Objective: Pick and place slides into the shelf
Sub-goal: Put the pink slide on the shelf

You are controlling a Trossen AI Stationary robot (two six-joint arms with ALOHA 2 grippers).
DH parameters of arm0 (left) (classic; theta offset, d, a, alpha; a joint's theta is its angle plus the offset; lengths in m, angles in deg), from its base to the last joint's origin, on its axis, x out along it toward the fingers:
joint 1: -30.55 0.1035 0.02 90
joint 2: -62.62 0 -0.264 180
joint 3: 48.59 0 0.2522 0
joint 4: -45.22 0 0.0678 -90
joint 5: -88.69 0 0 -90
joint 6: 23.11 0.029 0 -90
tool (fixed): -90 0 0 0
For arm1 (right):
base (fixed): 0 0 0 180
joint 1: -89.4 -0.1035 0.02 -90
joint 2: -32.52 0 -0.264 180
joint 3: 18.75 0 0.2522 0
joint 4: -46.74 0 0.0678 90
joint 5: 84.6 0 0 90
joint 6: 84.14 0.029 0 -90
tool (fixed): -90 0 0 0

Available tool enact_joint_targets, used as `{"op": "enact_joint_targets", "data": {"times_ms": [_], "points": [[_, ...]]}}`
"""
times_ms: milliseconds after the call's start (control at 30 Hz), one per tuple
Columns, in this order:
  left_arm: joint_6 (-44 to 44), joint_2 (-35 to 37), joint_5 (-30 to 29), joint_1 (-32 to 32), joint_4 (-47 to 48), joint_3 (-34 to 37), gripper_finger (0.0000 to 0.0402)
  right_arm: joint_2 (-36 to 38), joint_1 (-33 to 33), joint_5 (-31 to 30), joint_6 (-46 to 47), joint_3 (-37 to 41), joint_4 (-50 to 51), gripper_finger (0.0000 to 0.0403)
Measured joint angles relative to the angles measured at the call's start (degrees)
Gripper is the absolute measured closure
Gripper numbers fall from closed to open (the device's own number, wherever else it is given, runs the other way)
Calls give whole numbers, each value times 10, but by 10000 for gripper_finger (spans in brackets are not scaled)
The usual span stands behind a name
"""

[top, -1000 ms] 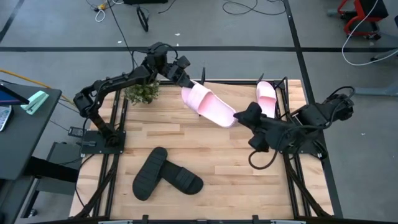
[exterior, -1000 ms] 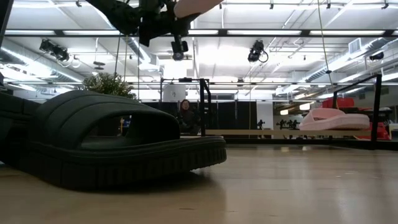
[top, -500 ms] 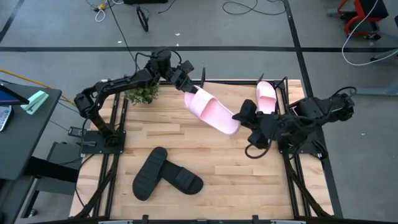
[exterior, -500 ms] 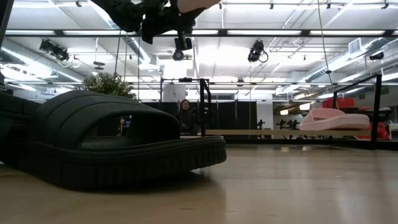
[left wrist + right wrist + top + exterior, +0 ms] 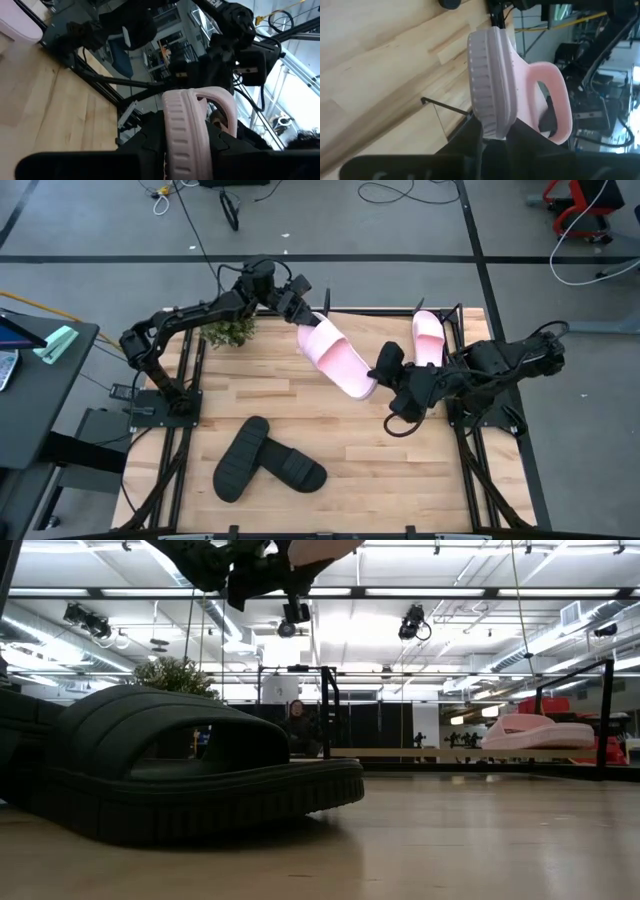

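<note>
Left tool (image 5: 300, 315) and right tool (image 5: 381, 367) each clamp one end of the pink slide (image 5: 335, 356).

Pink slide A (image 5: 338, 356): airborne, tilted, gripped at both ends.
Pink slide B (image 5: 429, 337): on shelf (image 5: 459, 350), right edge.
Black slides (image 5: 268, 460): crossed, table front-left.

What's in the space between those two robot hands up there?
In the high view, one pink slide spans it: the left gripper holds one end and the right gripper the other, above the table.
</note>
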Motion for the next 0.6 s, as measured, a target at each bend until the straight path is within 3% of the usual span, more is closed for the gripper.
{"op": "enact_joint_targets", "data": {"times_ms": [333, 600], "points": [[14, 0, -3, 34, -53, 0, 321, 1, 5, -85, 32, 0, -2, 343], [14, 0, -5, 63, -105, 0, 277, 1, 3, -87, 35, 0, 1, 344]]}}
